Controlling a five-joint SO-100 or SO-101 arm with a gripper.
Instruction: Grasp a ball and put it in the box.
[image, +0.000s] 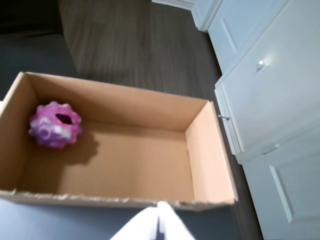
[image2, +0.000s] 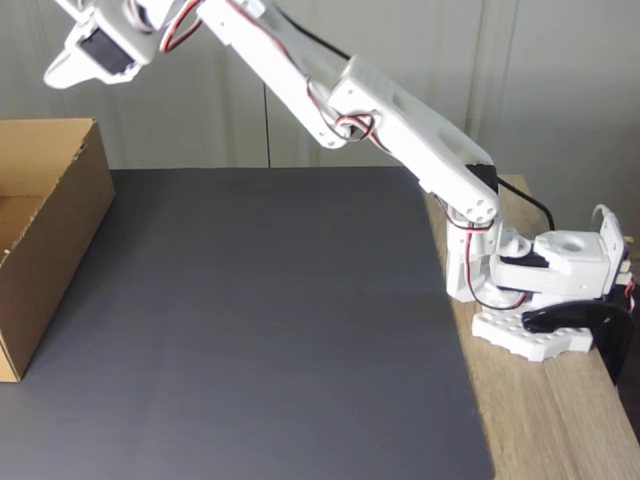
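Down inside the box (image: 150, 165), toward its left end in the wrist view, lies the ball (image: 55, 124), resting on the cardboard floor close against the left wall and throwing a soft shadow to its right. Knobbly, mottled purple, pink and white, with a dark hole on its upper face. Well apart from the right wall; nothing else on the box floor.

At the bottom edge of the wrist view, just over the near rim, shows the gripper (image: 159, 222): two white fingertips pressed together with only a thin seam between them, holding nothing. High at the top left of the fixed view, the gripper (image2: 70, 65) hangs above and beside the box (image2: 50, 230), arm stretched out from its base at the right edge of the dark mat (image2: 270, 320), which covers a wooden table (image2: 560, 420).

Judged from this: placing step done, ball already in the box, release finished. No grasp left to make. Next move calls only for drawing the arm back across the mat toward its base, lifting clear of the near rim so the fingertips do not clip the cardboard or nudge the box along the mat's left edge. Beyond the box in the wrist view, white cabinet doors (image: 270, 90) and dark floor (image: 125, 40).
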